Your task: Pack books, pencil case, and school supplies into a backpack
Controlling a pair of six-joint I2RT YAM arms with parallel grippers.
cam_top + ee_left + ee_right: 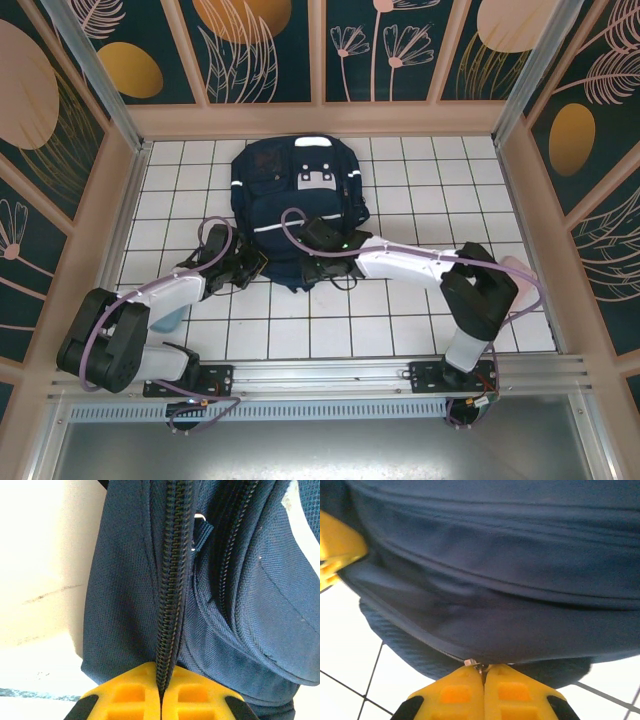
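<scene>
Backpack (300, 190) centre frame, jaws at its lower edge.
Left jaws pinch its zipper (167, 605); right jaws, closed, pinch a zipper pull (470, 663).

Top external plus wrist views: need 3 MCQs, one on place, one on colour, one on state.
1. Where does the backpack lie on the tiled table?
A. Far middle, beyond both arm bases
B. Near right corner
C. Against the left wall

2. What colour are the fingers of the left gripper?
A. Red
B. Yellow
C. Green

3. How do the left gripper's jaws stand?
A. Wide open above the tiles
B. Shut on a book
C. Shut, with the backpack's zipper running in between them

Answers:
1. A: the top view shows the backpack centred toward the far wall.
2. B: the left wrist view shows them plainly yellow.
3. C: the two fingers meet with the zipper line caught at their tips.
</scene>
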